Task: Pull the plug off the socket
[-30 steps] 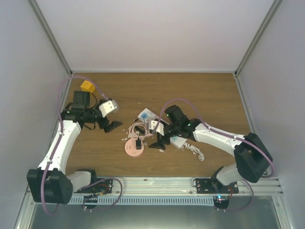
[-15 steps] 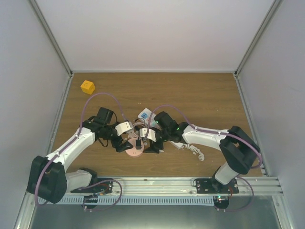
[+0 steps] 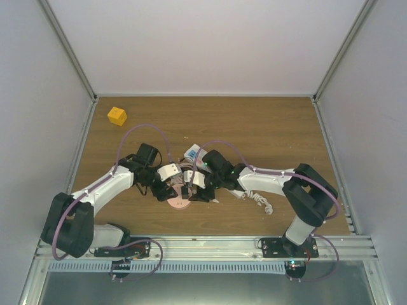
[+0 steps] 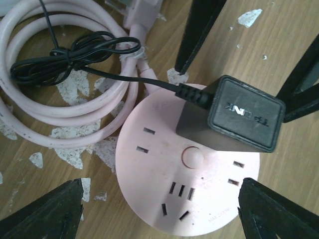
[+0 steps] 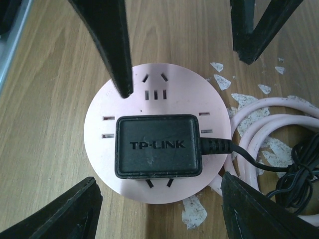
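The plug (image 5: 158, 145) is black, the socket (image 5: 99, 154) pink.

Black TP-LINK plug adapter (image 5: 158, 146) is seated in round pink socket hub (image 5: 97, 149), which is laid flat, outlets up. Thin black cord (image 4: 65, 55) is bundled over socket's coiled pink cable (image 4: 127, 102) beside it.

Bright even light, soft shadows, wrist views sharp
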